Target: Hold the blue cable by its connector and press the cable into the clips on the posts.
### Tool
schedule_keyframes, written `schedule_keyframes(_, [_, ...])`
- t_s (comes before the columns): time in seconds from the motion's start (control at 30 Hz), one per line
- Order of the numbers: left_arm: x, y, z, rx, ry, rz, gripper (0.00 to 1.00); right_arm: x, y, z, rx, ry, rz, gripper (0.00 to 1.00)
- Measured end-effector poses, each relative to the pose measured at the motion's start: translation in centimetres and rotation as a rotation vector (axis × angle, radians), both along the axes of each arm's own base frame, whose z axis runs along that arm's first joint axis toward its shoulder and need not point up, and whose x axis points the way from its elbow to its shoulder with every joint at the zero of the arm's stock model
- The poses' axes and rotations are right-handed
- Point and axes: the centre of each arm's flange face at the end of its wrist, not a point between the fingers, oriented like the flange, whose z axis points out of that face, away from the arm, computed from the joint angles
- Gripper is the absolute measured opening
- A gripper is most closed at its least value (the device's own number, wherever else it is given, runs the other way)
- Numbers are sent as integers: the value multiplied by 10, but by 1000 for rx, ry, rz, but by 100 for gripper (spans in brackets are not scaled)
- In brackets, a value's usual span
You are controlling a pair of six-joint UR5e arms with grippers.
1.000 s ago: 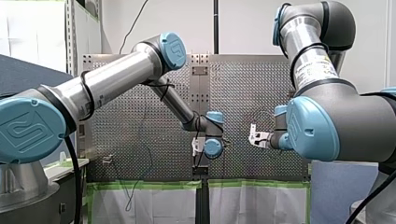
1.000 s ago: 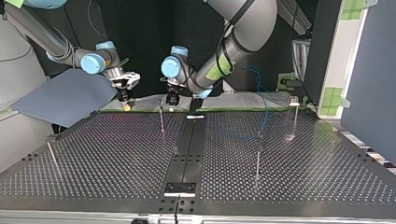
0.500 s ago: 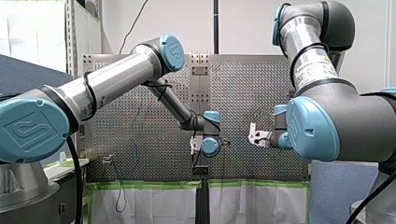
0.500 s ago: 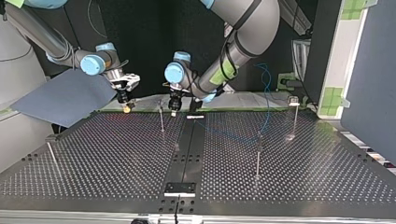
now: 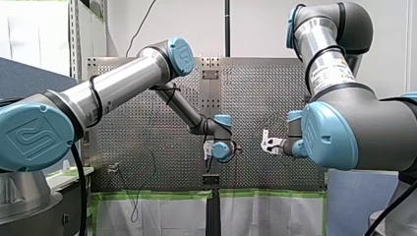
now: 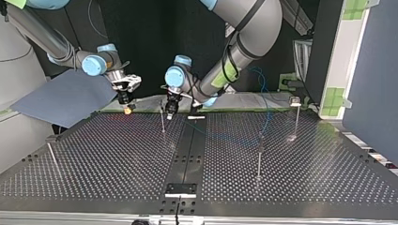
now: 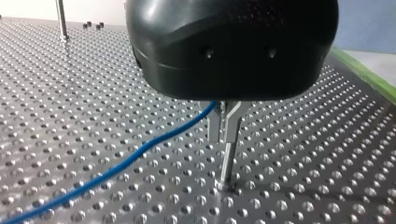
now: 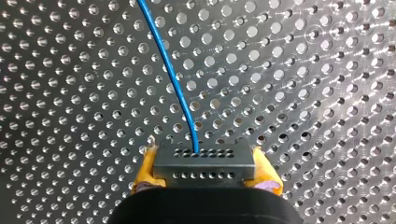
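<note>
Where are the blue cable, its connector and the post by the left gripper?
blue cable (image 8: 173, 79), right wrist view, middle of the visible strand.
connector (image 8: 204, 165), right wrist view, centre of its dark block.
post (image 7: 226, 161), left wrist view, midway down its thin shaft.

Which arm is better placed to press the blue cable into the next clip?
Left: my left tool hangs over a post, the blue cable leading to it; my right tool is clamped on the connector.
</note>
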Motion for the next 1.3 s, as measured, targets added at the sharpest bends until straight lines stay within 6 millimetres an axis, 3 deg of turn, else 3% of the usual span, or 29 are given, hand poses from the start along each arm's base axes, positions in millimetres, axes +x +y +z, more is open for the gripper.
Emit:
schedule_keyframes(0.4, [13, 8, 2, -3, -3, -4, 7, -1, -9, 5, -20, -6, -11, 0])
schedule_keyframes(0.57, [7, 2, 1, 0, 5, -37, 9, 0, -9, 5, -23, -7, -11, 0])
schedule_keyframes(0.87, [3, 2, -30, 35, 49, -34, 9, -1, -12, 5, -26, -8, -14, 0])
schedule_keyframes(1.3, [36, 7, -5, 19, 25, 9, 9, -5, -23, -15, -21, -2, -35, 0])
